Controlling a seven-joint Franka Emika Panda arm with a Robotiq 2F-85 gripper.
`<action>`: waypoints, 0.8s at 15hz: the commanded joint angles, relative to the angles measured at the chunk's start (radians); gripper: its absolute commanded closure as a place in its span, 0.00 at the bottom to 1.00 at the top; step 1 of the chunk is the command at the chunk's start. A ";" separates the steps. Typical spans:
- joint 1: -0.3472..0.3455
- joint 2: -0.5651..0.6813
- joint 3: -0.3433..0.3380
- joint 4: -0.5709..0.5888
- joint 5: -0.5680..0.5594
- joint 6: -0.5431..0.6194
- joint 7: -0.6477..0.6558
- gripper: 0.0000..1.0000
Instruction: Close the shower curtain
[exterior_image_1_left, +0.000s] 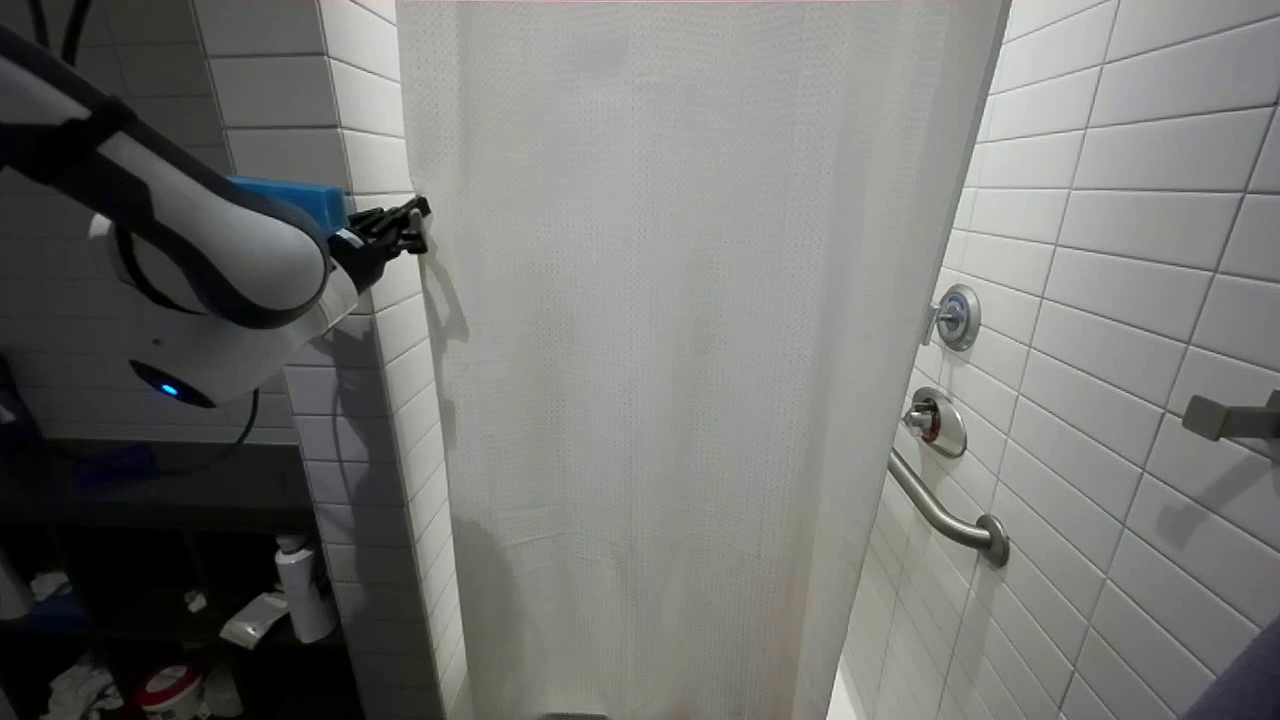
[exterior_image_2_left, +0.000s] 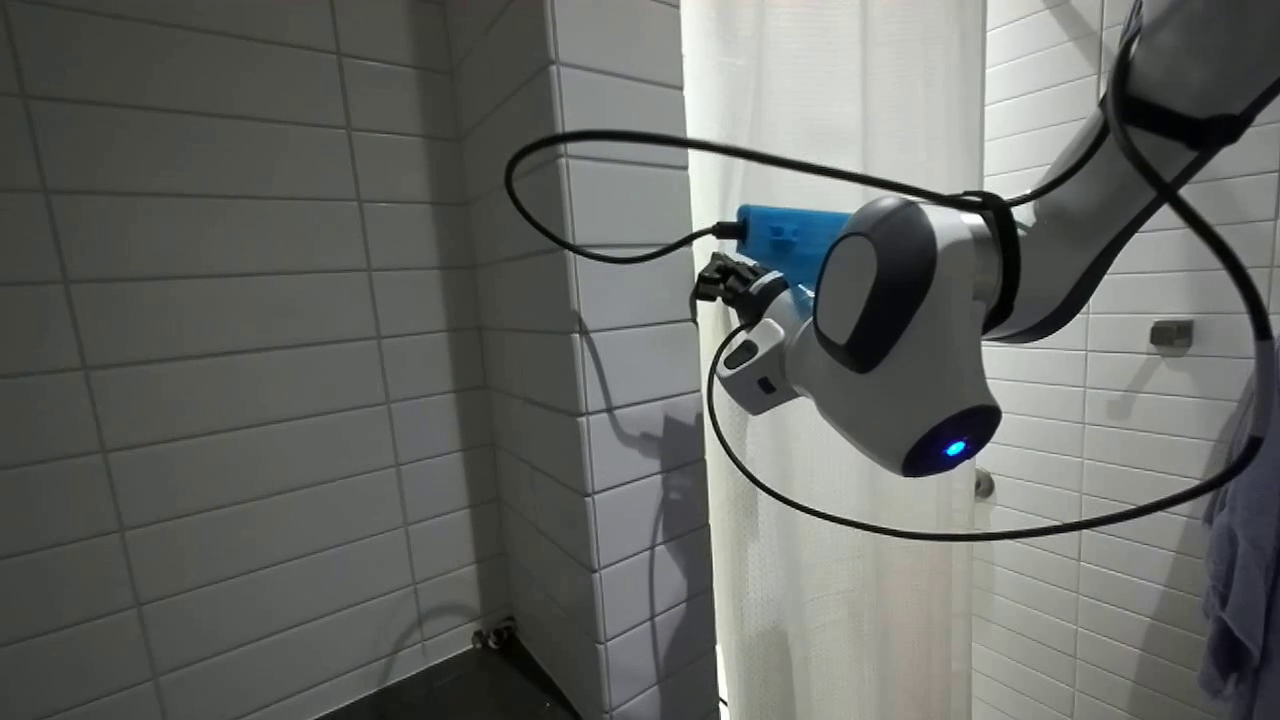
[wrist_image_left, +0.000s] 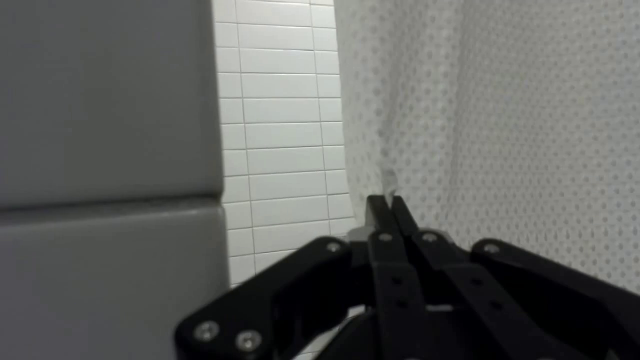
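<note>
Shower curtain (exterior_image_1_left: 640, 360): one, plain white, in soft vertical folds; hangs tall and wide across an exterior view, its side edge just beside the tiled wall corner (exterior_image_1_left: 365, 130)

Gripper (wrist_image_left: 391, 199): one, black, at that same side edge, in the upper part of the cloth's visible height; fingers (wrist_image_left: 387, 252) together, the curtain's margin pinched between the tips; a crease runs up the fabric from them in the wrist view; broad spread of the cloth lies to the right of the fingers in that view

Shown by the wrist view: the dotted weave up close, and a tiled strip (wrist_image_left: 282, 135) between the dim near tiles (wrist_image_left: 105, 280) and the curtain's edge

Shown in an exterior view alone: upper shower control (exterior_image_1_left: 957, 318) and lower shower control (exterior_image_1_left: 935, 422), both metal, on the tiled side wall (exterior_image_1_left: 1150, 300); white bottle (exterior_image_1_left: 305, 590) in dark shelving (exterior_image_1_left: 190, 520)

Shown at length in an exterior view: a loop of black cable (exterior_image_2_left: 940, 536), one end plugged into a blue case (exterior_image_2_left: 790, 235) near the gripper

Arm (exterior_image_1_left: 200, 200): one, white and grey; enters from the upper left in an exterior view and slopes down, then turns up at the wrist; blue light (exterior_image_1_left: 169, 390) on its lowest joint cap; gripper points sideways and slightly upward
</note>
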 joint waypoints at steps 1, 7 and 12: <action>-0.157 -0.166 0.179 -0.020 0.000 0.045 0.142 1.00; -0.370 -0.346 0.347 -0.003 0.000 0.043 0.361 0.68; -0.488 -0.451 0.406 0.014 0.000 0.026 0.483 0.35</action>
